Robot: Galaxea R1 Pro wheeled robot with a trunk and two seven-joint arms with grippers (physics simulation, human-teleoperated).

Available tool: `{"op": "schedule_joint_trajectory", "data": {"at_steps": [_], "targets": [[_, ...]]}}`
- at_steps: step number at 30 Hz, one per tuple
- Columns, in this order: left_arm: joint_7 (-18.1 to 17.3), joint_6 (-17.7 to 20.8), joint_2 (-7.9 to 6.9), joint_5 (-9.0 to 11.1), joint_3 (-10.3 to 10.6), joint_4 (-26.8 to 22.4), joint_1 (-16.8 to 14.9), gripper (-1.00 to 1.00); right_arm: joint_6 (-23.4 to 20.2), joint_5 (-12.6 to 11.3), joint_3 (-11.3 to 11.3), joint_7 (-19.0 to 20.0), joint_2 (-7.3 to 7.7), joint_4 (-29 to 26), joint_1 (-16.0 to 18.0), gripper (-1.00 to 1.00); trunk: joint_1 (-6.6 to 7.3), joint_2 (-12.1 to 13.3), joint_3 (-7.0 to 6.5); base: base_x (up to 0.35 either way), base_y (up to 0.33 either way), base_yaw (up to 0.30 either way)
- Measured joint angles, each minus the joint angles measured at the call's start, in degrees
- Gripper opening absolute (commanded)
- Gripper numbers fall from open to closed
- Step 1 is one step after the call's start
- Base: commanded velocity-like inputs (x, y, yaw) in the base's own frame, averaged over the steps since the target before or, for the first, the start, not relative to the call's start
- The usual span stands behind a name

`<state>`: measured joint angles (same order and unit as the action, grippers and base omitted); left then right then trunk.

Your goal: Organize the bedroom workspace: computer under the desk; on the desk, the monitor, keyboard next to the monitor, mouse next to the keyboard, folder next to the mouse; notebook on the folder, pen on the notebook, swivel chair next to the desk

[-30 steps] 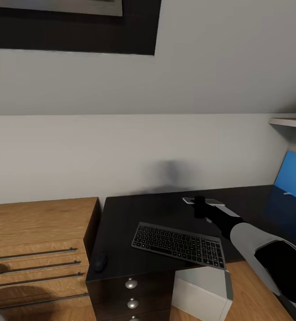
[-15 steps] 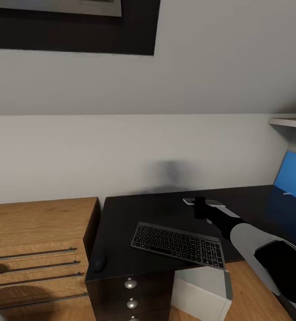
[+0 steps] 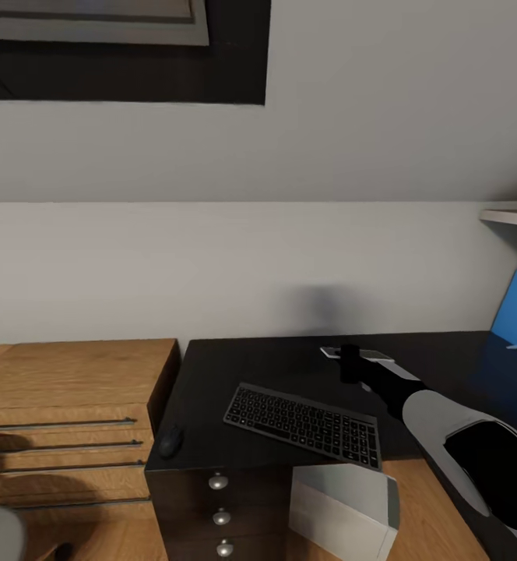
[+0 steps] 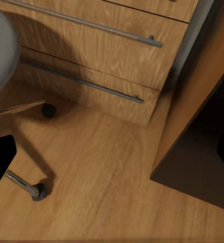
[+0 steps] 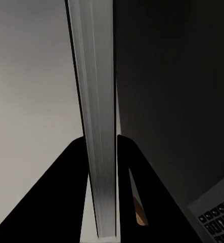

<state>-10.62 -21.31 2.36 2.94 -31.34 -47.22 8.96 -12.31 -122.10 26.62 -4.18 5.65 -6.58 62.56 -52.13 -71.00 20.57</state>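
While the right gripper (image 3: 350, 360) reached over the black desk (image 3: 251, 366), its fingers (image 5: 129, 192) were clamped on a thin grey slab (image 5: 94, 126), perhaps the folder or notebook. The keyboard (image 3: 303, 422) lay just in front, the mouse (image 3: 170, 442) at the desk's left corner, the computer (image 3: 344, 510) underneath. The left gripper's state I couldn't tell.

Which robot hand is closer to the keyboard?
Right. The right gripper is over the desk just behind the keyboard, clamped on a thin grey slab. The left wrist view shows floor by the dresser, away from it.
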Motion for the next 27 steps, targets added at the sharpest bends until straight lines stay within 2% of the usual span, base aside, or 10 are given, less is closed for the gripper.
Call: {"op": "schedule_joint_trajectory", "data": {"at_steps": [10, 21, 27], "targets": [[-0.01, 0.01, -0.05, 0.01, -0.09, -0.01, -0.01, 1.0, -0.07, 0.09, 0.01, 0.03, 0.11, -0.02, -0.01, -1.0, 0.01, 0.0, -0.02, -0.006, -0.015, 0.016], [-0.07, 0.0, -0.01, 0.22, -0.1, -0.21, -0.02, 1.0, 0.09, 0.23, 0.09, 0.8, 0.19, 0.08, -0.14, -1.0, 0.01, 0.0, -0.02, 0.088, 0.0, 0.0], [-0.04, 0.11, 0.21, 0.8, -0.14, -2.81, -0.02, 1.0, 0.18, 0.36, 0.14, 1.83, 0.13, 0.06, -0.8, -1.0, 0.0, 0.0, -0.02, 0.007, 0.0, 0.0]]}}
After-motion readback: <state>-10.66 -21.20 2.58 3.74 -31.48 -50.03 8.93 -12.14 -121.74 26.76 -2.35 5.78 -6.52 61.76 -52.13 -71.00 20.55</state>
